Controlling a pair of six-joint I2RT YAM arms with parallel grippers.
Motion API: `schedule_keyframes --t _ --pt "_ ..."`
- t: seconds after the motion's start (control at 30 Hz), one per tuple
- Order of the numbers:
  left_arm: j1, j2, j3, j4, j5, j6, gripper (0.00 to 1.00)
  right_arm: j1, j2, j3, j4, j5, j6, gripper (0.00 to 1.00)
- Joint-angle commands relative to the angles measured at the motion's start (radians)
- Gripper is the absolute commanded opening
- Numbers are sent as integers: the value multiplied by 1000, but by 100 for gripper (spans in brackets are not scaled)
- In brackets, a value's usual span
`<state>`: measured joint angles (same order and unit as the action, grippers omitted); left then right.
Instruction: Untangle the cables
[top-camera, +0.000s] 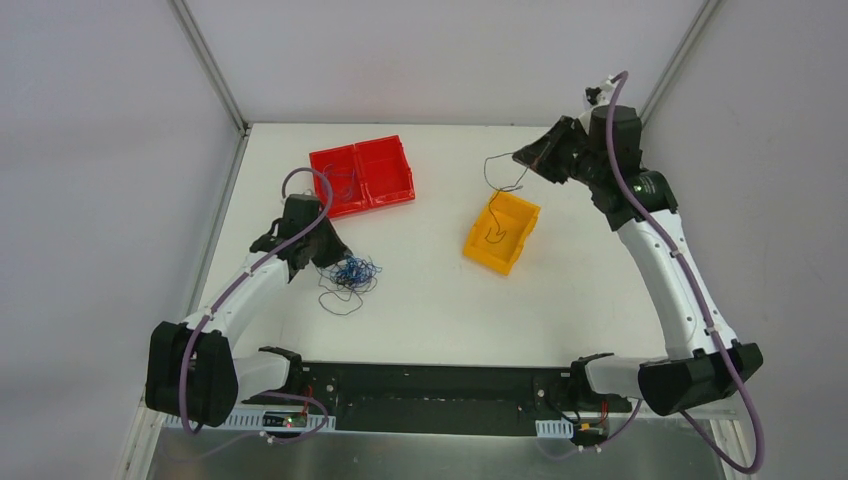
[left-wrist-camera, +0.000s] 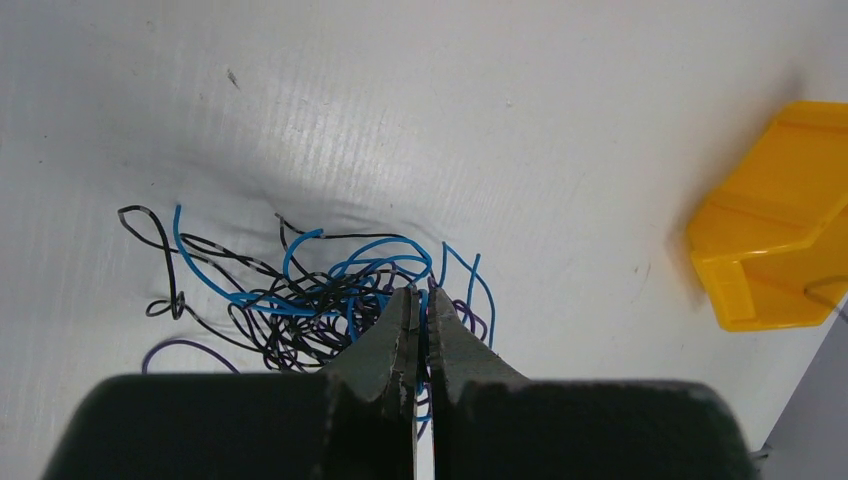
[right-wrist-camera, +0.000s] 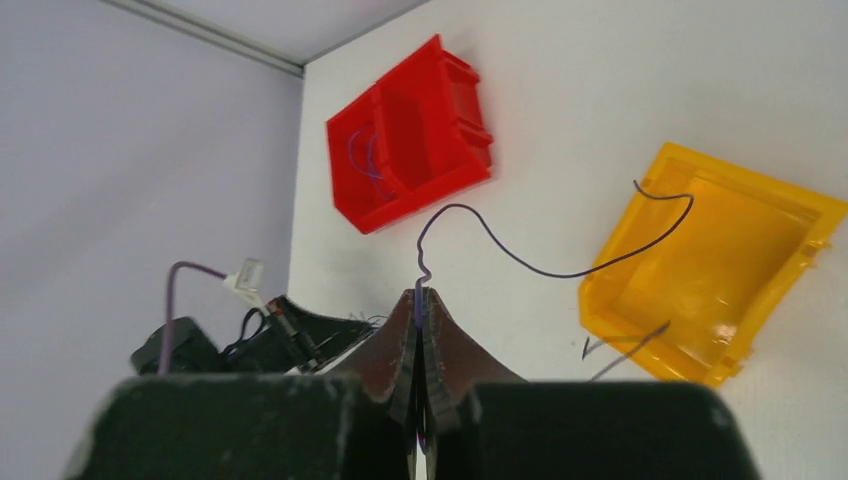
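Observation:
The cables (top-camera: 352, 273) lie as a knotted bundle of thin blue, black and dark purple wires (left-wrist-camera: 300, 290) on the white table, left of centre. My left gripper (top-camera: 335, 256) is low at the bundle's edge, its jaws shut on a blue wire (left-wrist-camera: 422, 296) of the tangle. My right gripper (top-camera: 520, 157) is raised at the back right, shut on one thin dark purple cable (right-wrist-camera: 418, 296). That cable (right-wrist-camera: 540, 270) loops away from the tips, and its free end hangs over the yellow bin (top-camera: 510, 215).
A red two-compartment bin (top-camera: 385, 160) stands at the back left with a thin wire (right-wrist-camera: 365, 155) in one compartment. The yellow bin (right-wrist-camera: 740, 230) sits tilted right of centre. Grey walls enclose the table. The left arm (right-wrist-camera: 290, 335) shows low in the right wrist view.

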<state>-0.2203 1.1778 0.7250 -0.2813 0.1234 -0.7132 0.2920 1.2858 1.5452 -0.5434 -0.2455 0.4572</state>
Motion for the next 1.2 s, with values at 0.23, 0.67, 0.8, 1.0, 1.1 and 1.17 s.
schedule_keyframes --t 0.23,0.67,0.8,1.0,1.1,1.17 --pt "-19 10 49 17 25 27 0 -34 -15 -341 236 150 13 0" --pt "-29 46 70 20 30 28 0 19 -135 -336 122 141 -59 0" --pt "-38 42 71 19 27 24 0 30 -120 -236 78 158 -109 0" --pt "-46 26 55 20 23 20 0 32 -66 -118 35 169 -149 0" --pt "-47 15 45 19 18 20 0 34 -68 -114 34 151 -141 0" --pt "-47 7 44 19 16 21 0 35 -78 -131 31 146 -135 0"
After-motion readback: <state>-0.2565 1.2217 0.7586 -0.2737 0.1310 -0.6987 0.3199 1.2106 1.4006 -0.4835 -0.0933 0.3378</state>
